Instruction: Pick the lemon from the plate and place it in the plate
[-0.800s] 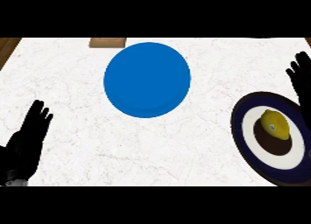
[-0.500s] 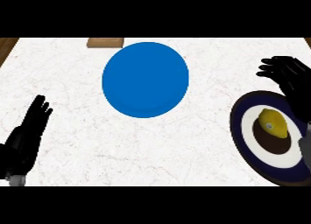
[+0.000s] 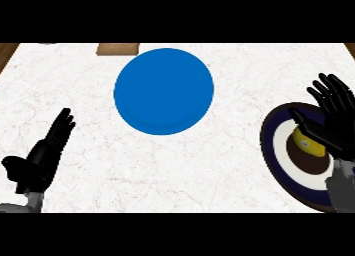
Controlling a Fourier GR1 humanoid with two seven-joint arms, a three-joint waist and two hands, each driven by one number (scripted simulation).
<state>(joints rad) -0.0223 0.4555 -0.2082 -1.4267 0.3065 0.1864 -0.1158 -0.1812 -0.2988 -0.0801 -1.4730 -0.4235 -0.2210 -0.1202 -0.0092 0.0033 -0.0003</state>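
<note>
Step in hand: the reach toward the lemon; nothing is lifted yet, so the task looks to be at its start.
Lemon (image 3: 307, 142): lies on the dark-rimmed plate (image 3: 277, 150) at the right edge of the surface (image 3: 84, 100); much of it shows, the upper right part hidden behind the right robot hand.
Right robot hand (image 3: 336, 117): over that plate, fingers spread and straight, thumb toward the lemon; released, grasping nothing. Whether it touches the fruit cannot be told from this steep view.
Left robot hand (image 3: 41, 159): resting at the lower left, fingers straight and pointing up, released, well apart from both plates.
Blue plate (image 3: 164, 91): sits toward the far middle of the surface, nothing on it, well apart from the dark-rimmed plate; judged to be the place for the lemon.
Brown block (image 3: 118, 48): at the far edge, beyond the blue plate, out of the way.
Next move calls for: lowering the right robot hand onto the lemon and curling fingers and thumb round it, before lifting and carrying it leftward to the blue plate.
Care: the lemon is round and may roll on the plate if nudged from one side.
</note>
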